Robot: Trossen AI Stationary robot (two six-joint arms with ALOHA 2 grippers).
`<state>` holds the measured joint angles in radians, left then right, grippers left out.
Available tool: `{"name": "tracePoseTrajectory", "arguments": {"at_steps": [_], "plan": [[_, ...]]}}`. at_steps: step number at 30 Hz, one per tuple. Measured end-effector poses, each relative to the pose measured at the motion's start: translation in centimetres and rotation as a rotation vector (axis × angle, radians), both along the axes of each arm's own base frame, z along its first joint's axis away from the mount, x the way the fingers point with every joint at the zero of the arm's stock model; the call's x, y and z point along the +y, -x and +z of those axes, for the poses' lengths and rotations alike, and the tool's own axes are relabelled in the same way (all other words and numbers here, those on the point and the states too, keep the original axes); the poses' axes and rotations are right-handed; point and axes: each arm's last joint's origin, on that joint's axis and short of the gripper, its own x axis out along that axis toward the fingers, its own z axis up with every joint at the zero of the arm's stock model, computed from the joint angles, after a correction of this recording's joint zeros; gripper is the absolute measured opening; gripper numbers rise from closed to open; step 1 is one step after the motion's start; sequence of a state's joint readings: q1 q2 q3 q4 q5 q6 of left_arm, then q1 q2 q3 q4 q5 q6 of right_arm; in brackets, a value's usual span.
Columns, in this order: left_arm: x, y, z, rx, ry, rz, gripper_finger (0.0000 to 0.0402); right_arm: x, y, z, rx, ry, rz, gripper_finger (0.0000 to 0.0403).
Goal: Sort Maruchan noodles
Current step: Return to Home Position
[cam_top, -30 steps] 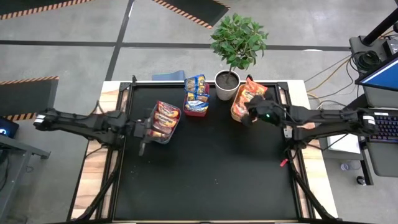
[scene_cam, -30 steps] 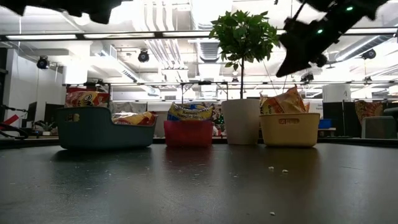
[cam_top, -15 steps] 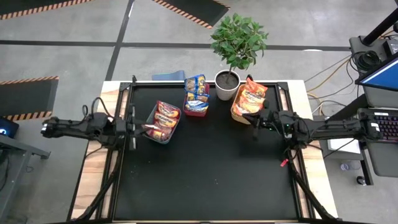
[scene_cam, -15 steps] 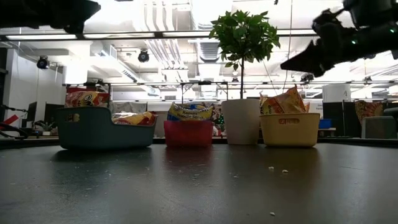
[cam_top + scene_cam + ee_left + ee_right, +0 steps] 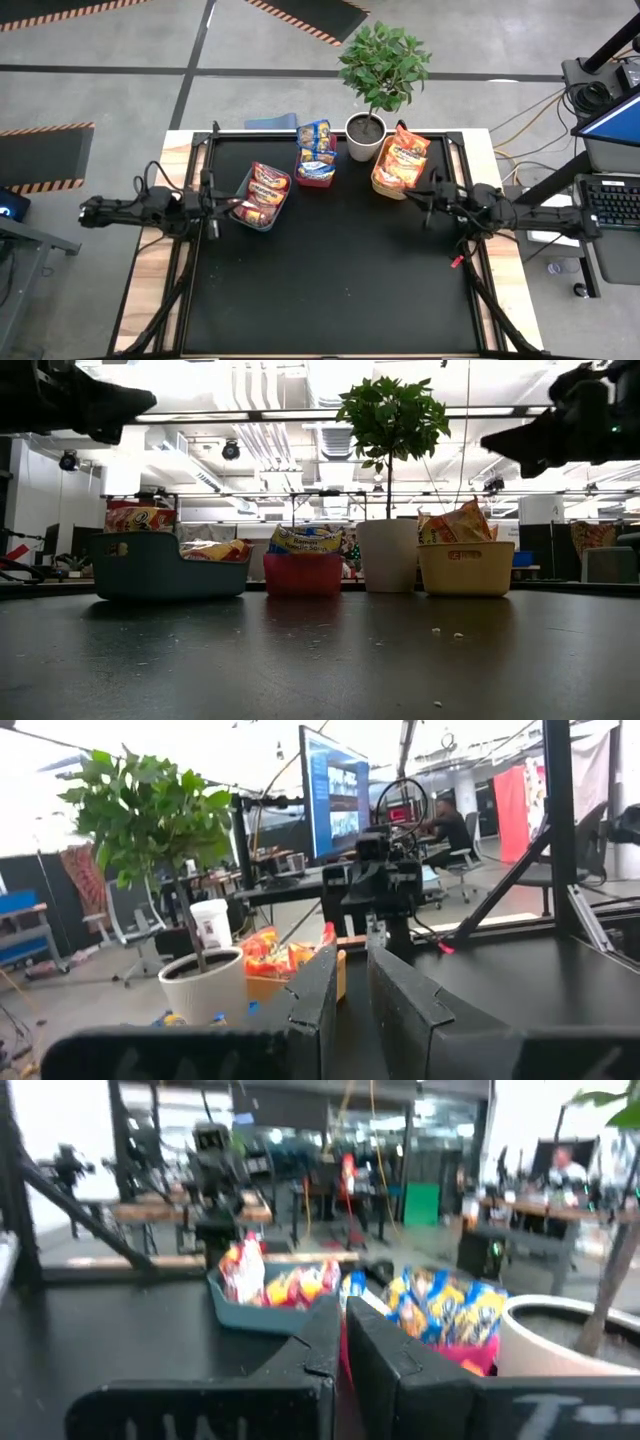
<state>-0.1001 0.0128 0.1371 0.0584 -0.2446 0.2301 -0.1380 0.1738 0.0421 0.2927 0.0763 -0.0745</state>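
We read the Maruchan noodles (image 5: 316,150) as fully sorted, with no packet loose on the black desk (image 5: 340,290).

- **Red-maroon packets** (image 5: 264,190): in the teal bin (image 5: 165,572), centre-left of the high view.
- **Blue packets** (image 5: 316,134): in the red bin (image 5: 304,576), upper centre.
- **Orange packets** (image 5: 403,157): standing up out of the yellow bin (image 5: 465,568), just right of the potted plant (image 5: 382,60).

It is one colour per bin, which is the whole job. The bins line the desk's far edge, and we judge that keeps the front free for reaching.

**Left hand** (image 5: 212,207)
- It is at the middle left of the high view, just beside the teal bin and over the desk's left edge, touching nothing.
- Its wrist view shows the fingers (image 5: 315,995) narrow, with a slim gap and nothing in it.

**Right hand** (image 5: 425,200)
- It is at the middle right, near the yellow bin's lower corner but apart from it.
- Its wrist view shows the fingers (image 5: 318,1342) all but closed, with nothing between them.

In the low view both hands are dark shapes in the upper corners, well above the desk. We judge they hang clear of the bins because nothing is left to pick. Only the return to rest pose remains. The risk is low; the main one we see is clipping a bin rim or the tall orange packets.
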Motion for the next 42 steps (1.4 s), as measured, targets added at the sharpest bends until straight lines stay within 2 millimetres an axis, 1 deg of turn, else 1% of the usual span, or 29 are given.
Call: {"name": "tracePoseTrajectory", "arguments": {"at_steps": [4, 8, 12, 14, 18, 24, 27, 30, 32, 42], "plan": [[0.0, 0.0, -0.2, -0.008, 0.020, -0.002, 0.0045, 0.2, 0.6, 0.0, -0.038, 0.028, 0.027, 0.0012], [0.0, -0.2, -1.1, 0.016, 0.042, -0.004, 0.0045, 0.4, 1.1, -0.1, -0.034, 0.057, 0.068, 0.0012], [0.0, -0.5, -2.1, 0.033, 0.091, -0.006, 0.0045, 0.6, 1.1, -0.5, -0.008, 0.101, 0.123, 0.0012], [0.0, -0.6, -2.4, 0.027, 0.112, -0.010, 0.0045, 0.6, 1.0, -0.5, -0.005, 0.115, 0.123, 0.0012], [-0.1, -1.0, -3.7, 0.042, 0.121, -0.010, 0.0045, 0.6, 0.9, -1.0, 0.022, 0.126, 0.131, 0.0012], [-0.2, -1.0, -3.7, 0.038, 0.155, -0.055, 0.0045, 0.9, 0.9, -1.1, 0.023, 0.070, 0.244, 0.0012], [-0.1, -1.0, -3.7, 0.040, 0.168, -0.039, 0.0045, 0.9, 0.8, -1.4, 0.043, 0.020, 0.257, 0.0012], [-0.1, -1.0, -3.7, 0.027, 0.260, -0.032, 0.0045, 0.8, 0.8, -1.4, 0.036, -0.089, 0.257, 0.0013], [-0.1, -1.0, -3.7, 0.022, 0.312, -0.039, 0.0045, 0.8, 0.8, -1.5, 0.043, -0.127, 0.251, 0.0013], [-0.1, -1.0, -3.6, 0.020, 0.304, -0.038, 0.0045, 0.8, 0.7, -1.6, 0.057, -0.121, 0.249, 0.0013]]}}
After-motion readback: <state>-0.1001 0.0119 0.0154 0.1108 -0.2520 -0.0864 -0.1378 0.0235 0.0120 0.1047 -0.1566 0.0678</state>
